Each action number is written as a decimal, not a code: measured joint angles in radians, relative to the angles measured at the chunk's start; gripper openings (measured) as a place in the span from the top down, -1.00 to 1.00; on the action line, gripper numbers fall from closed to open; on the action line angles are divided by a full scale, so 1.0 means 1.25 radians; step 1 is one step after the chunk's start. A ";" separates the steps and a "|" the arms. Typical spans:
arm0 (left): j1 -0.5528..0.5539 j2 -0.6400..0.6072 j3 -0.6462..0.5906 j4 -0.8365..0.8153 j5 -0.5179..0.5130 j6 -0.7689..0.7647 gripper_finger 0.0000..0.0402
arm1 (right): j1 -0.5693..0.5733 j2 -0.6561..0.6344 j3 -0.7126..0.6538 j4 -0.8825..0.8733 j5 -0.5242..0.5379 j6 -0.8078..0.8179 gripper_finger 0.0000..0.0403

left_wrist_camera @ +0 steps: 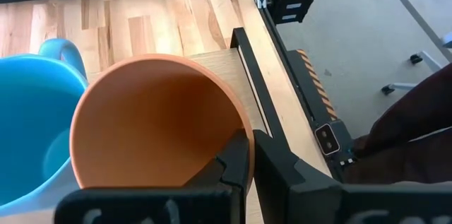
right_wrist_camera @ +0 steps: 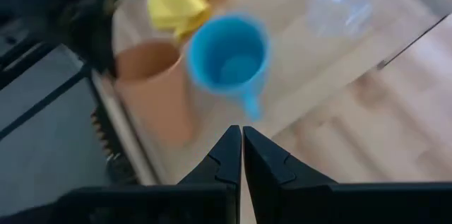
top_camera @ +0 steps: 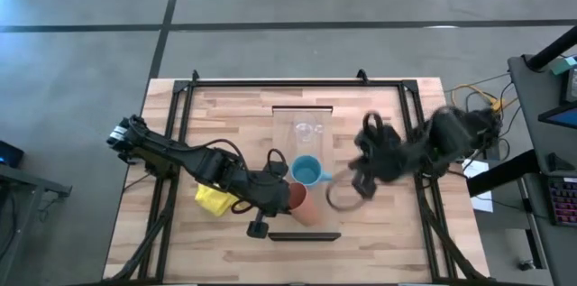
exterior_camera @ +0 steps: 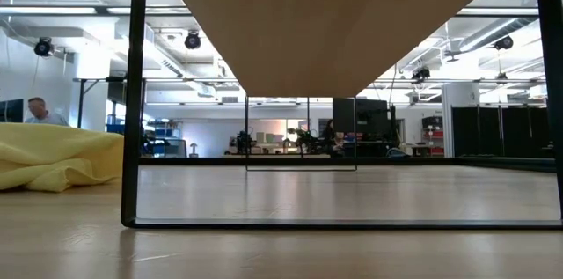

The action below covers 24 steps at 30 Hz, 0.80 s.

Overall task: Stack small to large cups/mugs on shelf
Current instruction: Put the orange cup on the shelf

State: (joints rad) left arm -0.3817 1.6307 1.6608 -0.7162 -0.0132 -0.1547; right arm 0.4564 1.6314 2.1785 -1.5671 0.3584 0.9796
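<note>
While the left hand [top_camera: 287, 194] pinches the rim of the orange-brown cup [top_camera: 305, 203] at lower centre of the shelf [top_camera: 304, 124], the light-blue mug [top_camera: 306, 171] stands just above it, the clear glass mug [top_camera: 306, 130] higher; right hand [right_wrist_camera: 242, 146] pressed together, right of centre.

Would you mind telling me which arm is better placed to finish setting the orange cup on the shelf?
Left. Its claw is shut on the orange cup's rim, over the shelf beside the blue mug. The right claw is shut, empty, off to the side.
</note>
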 joint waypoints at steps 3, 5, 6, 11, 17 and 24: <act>-0.001 0.000 0.000 0.000 0.000 0.000 1.00 | 0.070 0.005 -0.050 0.032 0.006 0.088 0.96; -0.001 -0.001 0.000 0.000 0.000 0.000 1.00 | 0.112 0.006 -0.098 0.071 0.031 0.151 0.96; -0.001 -0.001 0.000 0.001 0.000 0.000 1.00 | 0.128 0.006 -0.123 0.102 0.050 0.174 0.96; -0.003 -0.001 0.011 0.001 0.000 0.001 1.00 | 0.165 0.006 -0.258 0.304 0.092 0.229 0.96; -0.004 -0.002 0.018 0.000 0.000 0.003 1.00 | 0.166 0.007 -0.403 0.461 0.097 0.286 0.96; -0.005 0.001 0.017 -0.004 0.000 0.002 1.00 | 0.165 0.006 -0.471 0.507 0.112 0.340 0.96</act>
State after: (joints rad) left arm -0.3882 1.6325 1.6825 -0.7218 -0.0128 -0.1516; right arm 0.6632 1.6394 1.5893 -0.9327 0.4988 1.4047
